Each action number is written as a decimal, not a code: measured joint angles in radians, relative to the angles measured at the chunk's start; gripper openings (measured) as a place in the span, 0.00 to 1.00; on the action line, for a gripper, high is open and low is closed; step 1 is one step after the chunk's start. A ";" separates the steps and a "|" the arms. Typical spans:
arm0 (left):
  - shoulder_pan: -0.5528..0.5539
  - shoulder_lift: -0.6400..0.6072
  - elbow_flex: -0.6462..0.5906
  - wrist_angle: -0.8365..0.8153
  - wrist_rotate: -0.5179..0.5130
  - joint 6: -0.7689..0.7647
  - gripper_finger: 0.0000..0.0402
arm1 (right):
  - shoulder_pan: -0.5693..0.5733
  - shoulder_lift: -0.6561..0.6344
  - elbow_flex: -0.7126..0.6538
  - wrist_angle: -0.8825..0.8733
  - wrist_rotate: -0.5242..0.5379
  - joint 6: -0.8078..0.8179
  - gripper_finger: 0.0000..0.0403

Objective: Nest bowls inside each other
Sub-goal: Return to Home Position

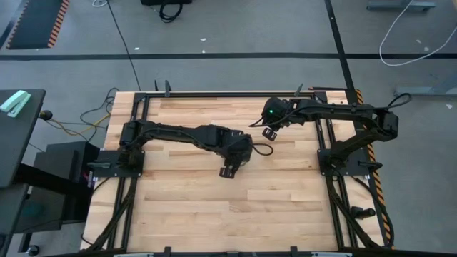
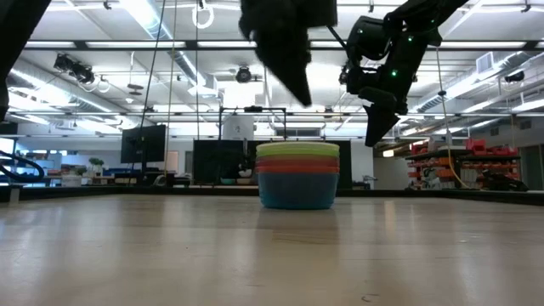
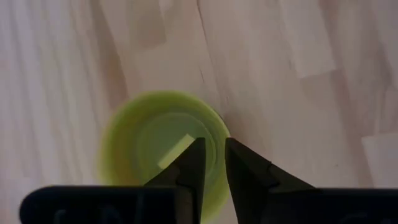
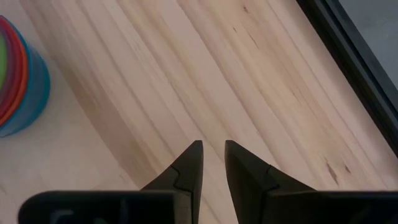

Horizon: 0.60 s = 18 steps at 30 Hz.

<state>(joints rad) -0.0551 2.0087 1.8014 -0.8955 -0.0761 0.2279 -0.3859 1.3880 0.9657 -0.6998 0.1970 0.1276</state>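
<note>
Black jointed left arm (image 1: 171, 133) and right arm (image 1: 335, 111), tapered dark jaws, green wrist light (image 1: 271, 111)

My table (image 4: 261, 93) is pale planked wood, smooth and matt. The bowls (image 2: 297, 174) look to me like smooth plastic, faintly glossy. The left gripper (image 3: 214, 142) looks matt black plastic.

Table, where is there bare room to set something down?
In the high view, bare wood fills the table below the left arm. Crowded at centre: the bowl stack stands under the left gripper, with the right gripper close by.
</note>
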 joint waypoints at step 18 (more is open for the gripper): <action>0.003 -0.001 0.382 -0.247 -0.054 0.014 0.15 | 0.169 -0.088 -0.001 0.014 -0.018 0.003 0.18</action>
<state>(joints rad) -0.0521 2.0081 2.1838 -1.1428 -0.1305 0.2423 -0.2171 1.2995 0.9649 -0.6854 0.1794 0.1303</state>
